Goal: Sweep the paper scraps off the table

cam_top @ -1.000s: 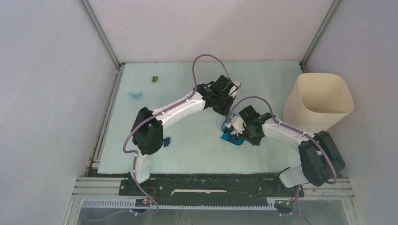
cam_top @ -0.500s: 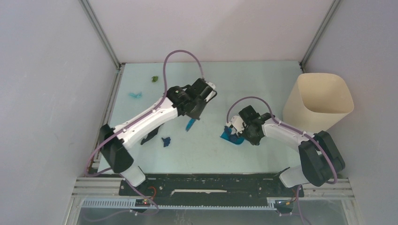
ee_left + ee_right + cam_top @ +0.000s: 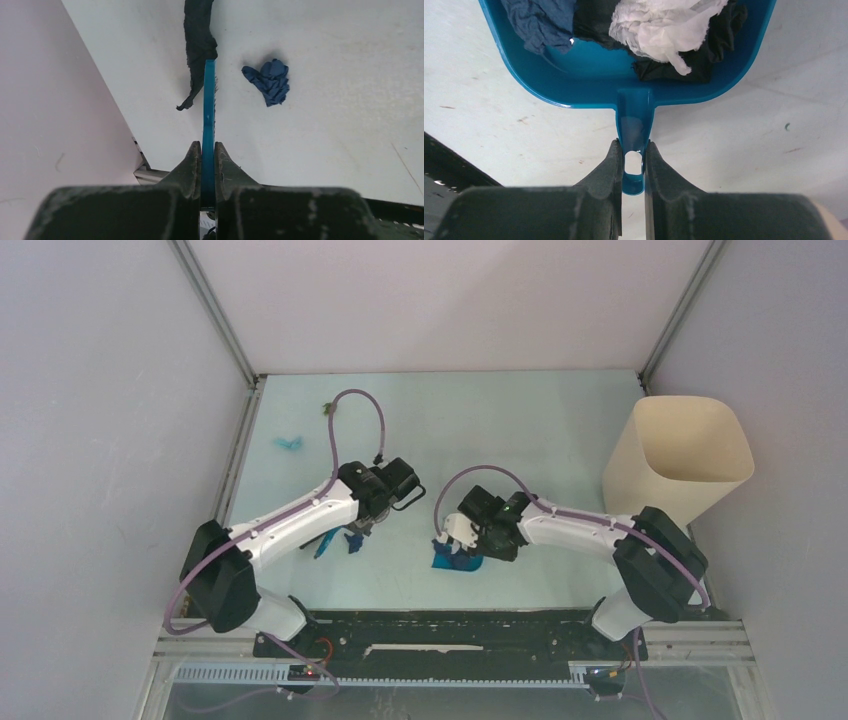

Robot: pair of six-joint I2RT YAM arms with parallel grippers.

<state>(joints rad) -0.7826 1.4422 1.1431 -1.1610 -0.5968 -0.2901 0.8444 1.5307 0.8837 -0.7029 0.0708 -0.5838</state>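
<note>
Pale mint-green flat table (image 3: 560, 420). Bright blue plastic dustpan (image 3: 589, 90) with white crumpled paper wad (image 3: 664, 22), dark blue wad (image 3: 541, 20), black wad (image 3: 674, 67). Thin blue plastic brush (image 3: 208, 110). Black ragged scrap (image 3: 199, 40), navy crumpled scrap (image 3: 270, 81), cyan scrap (image 3: 288, 443), green scrap (image 3: 326, 409). Tall cream bin (image 3: 680, 455).

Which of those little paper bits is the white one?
The crumpled white scrap lying in the blue dustpan, resting on a black scrap beside a navy scrap. No other scrap in view is that pale.

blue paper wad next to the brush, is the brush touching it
Apart. The left wrist view shows a strip of bare table between the brush and the blue paper wad, which lies to the brush's right in that view.
</note>
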